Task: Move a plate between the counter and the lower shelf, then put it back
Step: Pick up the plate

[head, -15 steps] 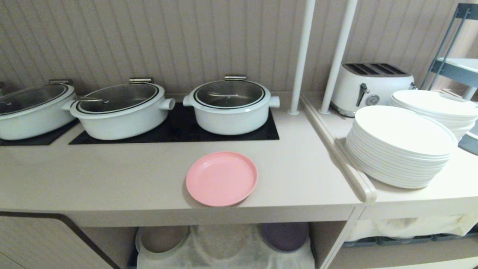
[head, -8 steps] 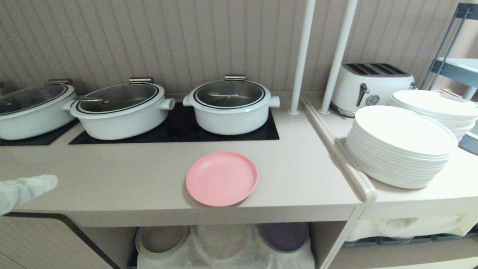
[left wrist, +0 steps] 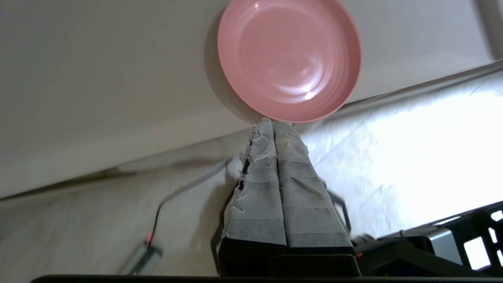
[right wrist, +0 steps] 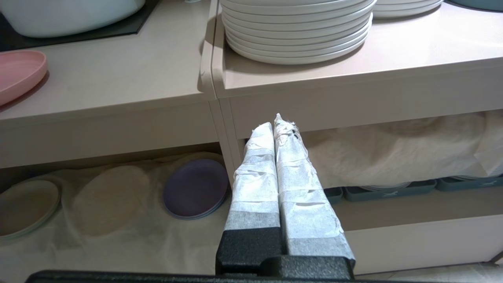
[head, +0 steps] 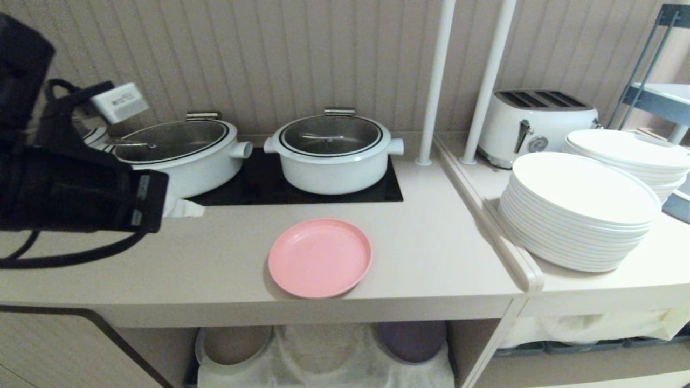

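Note:
The pink plate [head: 319, 257] lies flat on the counter [head: 205, 275], close to its front edge and in front of the hob. My left gripper [head: 195, 209] hovers in front of the counter well to the left of the plate, its taped fingers shut and empty. The left wrist view looks down on the plate [left wrist: 289, 59] beyond the shut left gripper [left wrist: 274, 122]. Under the counter is the lower shelf [head: 323, 358], covered with a white cloth. My right gripper [right wrist: 277, 121] is shut and empty, parked low in front of the cabinet, with the plate [right wrist: 15, 74] far off to its side.
White pots [head: 334, 153] stand on the black hob behind the plate. A purple plate [head: 412, 339] and a beige plate [head: 234, 345] lie on the shelf cloth. Stacked white plates [head: 579, 210] and a toaster [head: 539, 121] fill the right side ledge past a raised rail [head: 504, 231].
My left arm has swung into the head view from the lower left and now covers the leftmost pot. The plate and the right arm have not moved.

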You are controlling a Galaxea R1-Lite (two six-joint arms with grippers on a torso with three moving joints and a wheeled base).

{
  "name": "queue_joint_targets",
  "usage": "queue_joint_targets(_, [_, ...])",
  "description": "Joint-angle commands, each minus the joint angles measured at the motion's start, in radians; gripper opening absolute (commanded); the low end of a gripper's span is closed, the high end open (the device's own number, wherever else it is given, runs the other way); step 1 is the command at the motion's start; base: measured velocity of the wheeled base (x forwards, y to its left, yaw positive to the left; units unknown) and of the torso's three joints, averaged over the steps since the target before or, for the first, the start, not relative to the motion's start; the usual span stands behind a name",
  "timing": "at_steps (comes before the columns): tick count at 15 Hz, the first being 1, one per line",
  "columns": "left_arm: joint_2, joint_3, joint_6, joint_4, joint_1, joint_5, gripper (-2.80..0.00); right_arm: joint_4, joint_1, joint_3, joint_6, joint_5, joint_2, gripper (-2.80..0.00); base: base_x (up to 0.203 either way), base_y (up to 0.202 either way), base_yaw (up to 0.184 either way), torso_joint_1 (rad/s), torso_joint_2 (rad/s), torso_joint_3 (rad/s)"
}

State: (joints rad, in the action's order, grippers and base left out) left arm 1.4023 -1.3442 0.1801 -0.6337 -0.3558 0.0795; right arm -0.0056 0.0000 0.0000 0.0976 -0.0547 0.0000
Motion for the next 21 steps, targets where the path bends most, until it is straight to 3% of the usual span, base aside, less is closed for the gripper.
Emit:
queue_joint_targets(1, [0.159, -0.093, 0.011, -0.062, -0.031, -0.018, -2.80, -0.001, 0.000, 0.000, 0.001, -0.001, 0.000, -2.80, 0.000, 0.000, 0.000, 0.000, 0.00, 0.000])
queue_joint_targets(3, [0.242, -0.148, 0.016, -0.109, -0.048, -0.060, -2.80, -0.001, 0.000, 0.000, 0.001, -0.001, 0.000, -2.80, 0.000, 0.000, 0.000, 0.000, 0.00, 0.000])
queue_joint_targets(7, [0.396, -0.205, 0.022, -0.116, -0.076, -0.204, -2.80, -0.001, 0.000, 0.000, 0.001, -0.001, 0.000, -2.80, 0.000, 0.000, 0.000, 0.000, 0.00, 0.000])
queue_joint_targets(18, [0.598, -0.300, 0.022, -0.113, -0.097, -0.218, -2.80, -0.001, 0.000, 0.000, 0.001, -0.001, 0.000, -2.80, 0.000, 0.000, 0.000, 0.000, 0.00, 0.000])
queue_joint_targets(19, [0.605, -0.309, 0.022, -0.113, -0.097, -0.218, 0.00, -0.001, 0.000, 0.000, 0.001, -0.001, 0.000, -2.80, 0.000, 0.000, 0.000, 0.000, 0.00, 0.000])
queue_joint_targets(21, [0.609, -0.320, 0.022, -0.114, -0.097, -0.218, 0.00, -0.001, 0.000, 0.000, 0.001, -0.001, 0.000, -2.80, 0.000, 0.000, 0.000, 0.000, 0.00, 0.000])
